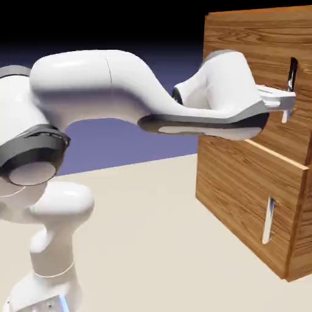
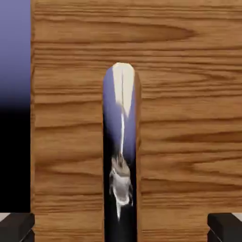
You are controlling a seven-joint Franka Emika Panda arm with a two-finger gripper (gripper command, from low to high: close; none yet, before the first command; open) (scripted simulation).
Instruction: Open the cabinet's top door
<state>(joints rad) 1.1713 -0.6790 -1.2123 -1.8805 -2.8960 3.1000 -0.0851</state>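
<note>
Fingertips (image 2: pixel 16 226) sit wide apart at the hand view's bottom corners, handle (image 2: pixel 122 156) centred between them, nothing gripped. Gripper (image 1: pixel 285 100) is level at the top door (image 1: pixel 268 55), right at the bar, lined up so the jaws can straddle it. Door looks shut, flush with the cabinet (image 1: pixel 244 189). Lower handle (image 1: pixel 268 220) untouched. Next, probably: ease in, close, pull.

Even, soft light; sharp rendering, no blur. Backdrop fades to black upward. Mirror glare on the top door's handle (image 2: pixel 121 156); cabinet (image 1: pixel 244 183) side shaded.
</note>
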